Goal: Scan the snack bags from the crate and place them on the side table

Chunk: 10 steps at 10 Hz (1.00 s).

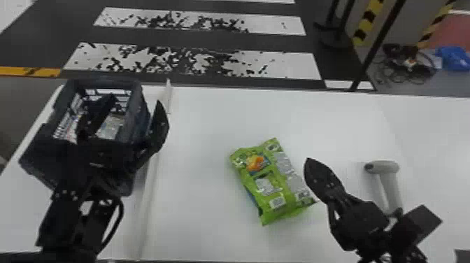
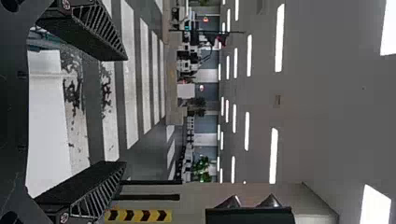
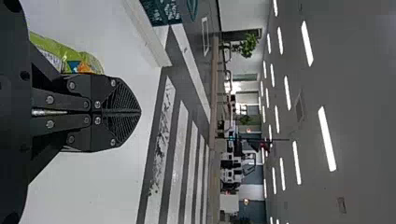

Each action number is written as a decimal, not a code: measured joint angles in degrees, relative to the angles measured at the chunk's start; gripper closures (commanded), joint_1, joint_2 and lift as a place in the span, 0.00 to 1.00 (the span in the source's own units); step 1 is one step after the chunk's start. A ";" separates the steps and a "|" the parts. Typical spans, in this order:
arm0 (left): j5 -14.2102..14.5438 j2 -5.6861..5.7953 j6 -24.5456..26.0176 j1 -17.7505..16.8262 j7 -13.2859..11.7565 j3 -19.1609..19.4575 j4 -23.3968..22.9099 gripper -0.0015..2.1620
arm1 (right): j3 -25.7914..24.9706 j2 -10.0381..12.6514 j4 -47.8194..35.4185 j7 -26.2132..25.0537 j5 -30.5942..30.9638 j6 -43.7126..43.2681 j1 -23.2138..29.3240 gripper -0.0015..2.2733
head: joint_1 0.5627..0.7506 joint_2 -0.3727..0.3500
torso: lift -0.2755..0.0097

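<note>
A smooth white table (image 1: 209, 115) carries a dark plastic crate (image 1: 134, 101) at left, a long white strip (image 1: 148, 196) beside it, a shiny green snack bag (image 1: 285, 185), and a pale-grey handheld scanner (image 1: 386, 168) at right.

Left gripper (image 1: 135, 98), one: two black, ribbed fingers (image 2: 91, 35), spread well apart. White tabletop (image 2: 44, 135), visible between them. Striped floor (image 2: 132, 84), beyond. Ceiling (image 2: 327, 102) with strip lights (image 2: 279, 37). Green plant (image 2: 202, 168), distant. Yellow-and-black chevron strip (image 2: 140, 215).

Bright green on that bag (image 1: 285, 196), mid-frame, with an orange-and-blue patch! White desk (image 1: 203, 115) under it, pale grey scanner (image 1: 393, 189) at right, dark grey crate (image 1: 134, 115) upper left, black-and-yellow stripes (image 1: 369, 17) upper right!
</note>
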 measured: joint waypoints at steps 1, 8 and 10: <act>1.39 0.19 -4.63 1.67 -1.49 2.44 0.51 0.04 | 1.92 0.00 0.02 2.25 3.00 1.38 -0.86 0.98 | 0.70 0.64 | 0.63; 8.21 0.25 -9.94 6.42 -4.67 10.96 1.40 0.04 | 14.79 -1.84 6.09 5.88 12.30 18.34 -13.80 0.98 | 0.70 1.00 | 0.63; 8.89 0.24 -9.80 6.55 -5.14 11.16 1.39 0.04 | 16.28 -2.24 9.73 5.88 13.49 20.94 -18.20 0.98 | 0.70 1.00 | 0.63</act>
